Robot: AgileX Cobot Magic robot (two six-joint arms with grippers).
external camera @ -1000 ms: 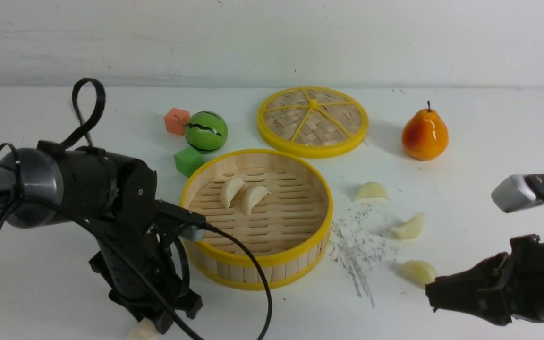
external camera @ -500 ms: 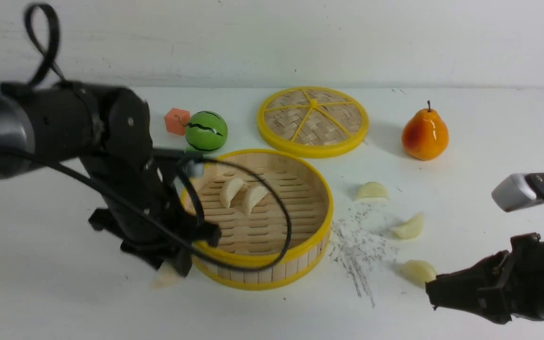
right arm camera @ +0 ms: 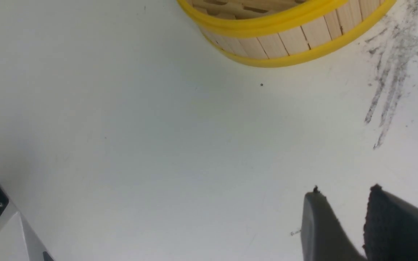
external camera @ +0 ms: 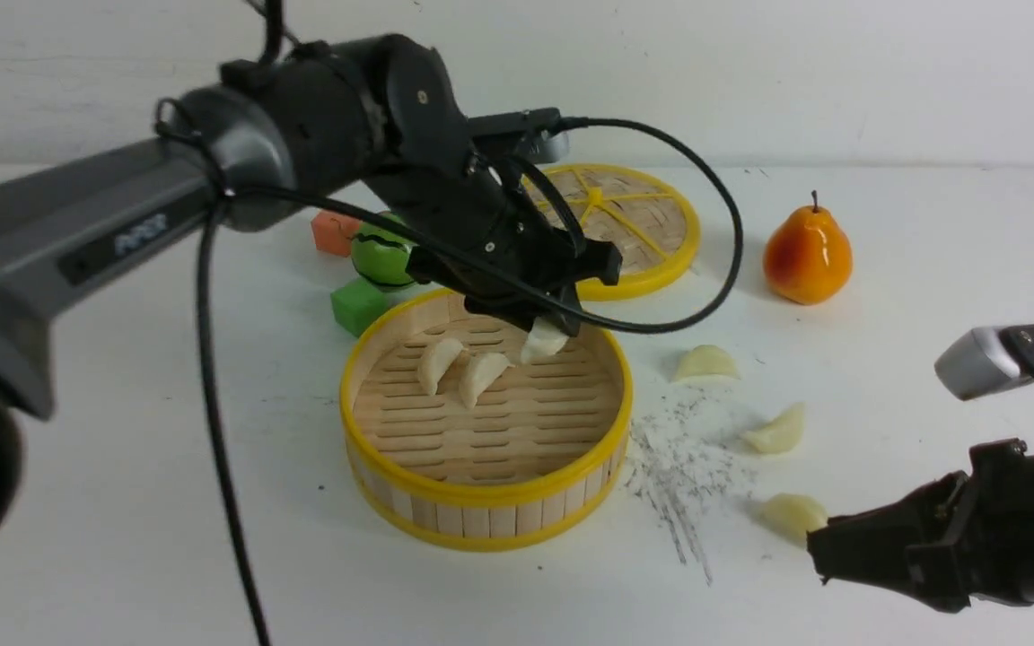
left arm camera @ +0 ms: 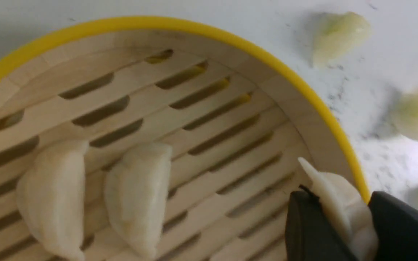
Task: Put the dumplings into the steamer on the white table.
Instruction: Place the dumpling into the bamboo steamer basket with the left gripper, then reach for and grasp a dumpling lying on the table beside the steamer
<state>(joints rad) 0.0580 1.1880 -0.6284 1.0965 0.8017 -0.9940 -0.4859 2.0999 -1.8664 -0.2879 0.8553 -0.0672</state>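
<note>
The steamer (external camera: 481, 495) stands mid-table with two dumplings (external camera: 438, 363) (external camera: 481, 377) side by side on its slatted floor. My left gripper (external camera: 542, 334) hangs over the steamer's far right part, shut on a third dumpling (external camera: 544, 344). In the left wrist view this dumpling (left arm camera: 334, 195) sits pinched between the black fingers (left arm camera: 305, 224), just inside the yellow rim (left arm camera: 230, 40). Three more dumplings (external camera: 705, 362) (external camera: 777, 432) (external camera: 793, 513) lie on the white table (external camera: 122, 538), right of the steamer. My right gripper (external camera: 815, 552) (right arm camera: 345, 190) hovers well above the table at the front right, open and empty, close to the nearest dumpling.
The flat woven lid (external camera: 595, 229) lies behind the steamer. An orange pear (external camera: 807, 256) stands at the back right. A green ball (external camera: 389, 256), an orange cube (external camera: 333, 231) and a green cube (external camera: 357, 305) sit left of the steamer's far side. Grey scuffs (external camera: 679, 467) mark the table.
My left arm rose from the table's front left with a dumpling and swung forward and right, to above the steamer's far side. The right arm stayed put.
</note>
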